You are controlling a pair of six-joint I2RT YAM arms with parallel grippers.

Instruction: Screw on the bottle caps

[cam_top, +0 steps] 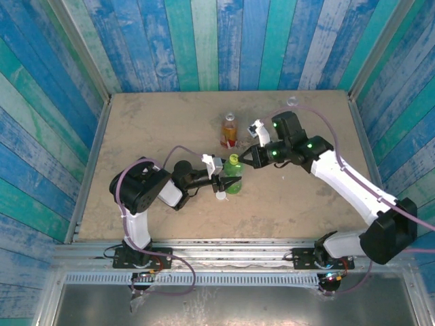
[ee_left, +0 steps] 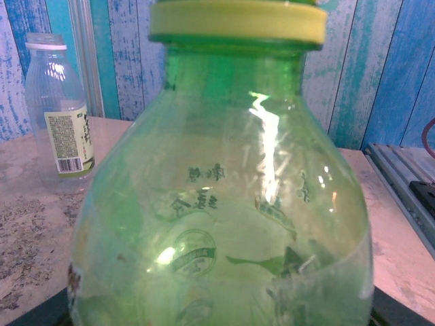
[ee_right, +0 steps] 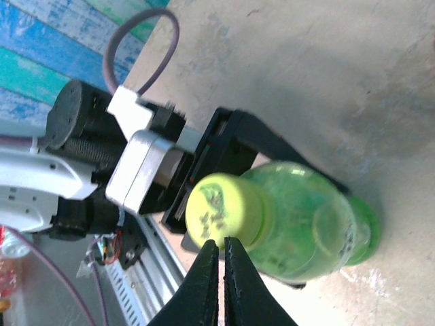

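The green bottle stands upright at the table's middle, with my left gripper round its body. In the right wrist view the left gripper's black fingers lie on either side of it. A yellow-green cap sits on its neck. My right gripper is shut with nothing between its fingers, its tips at the cap's rim, just above it. The amber bottle with the red label stands behind. The clear bottle with a green label stands capless at the far right.
A small white object lies on the table beside the left gripper, possibly a cap. Blue plank walls enclose the table on three sides. A metal rail runs along the near edge.
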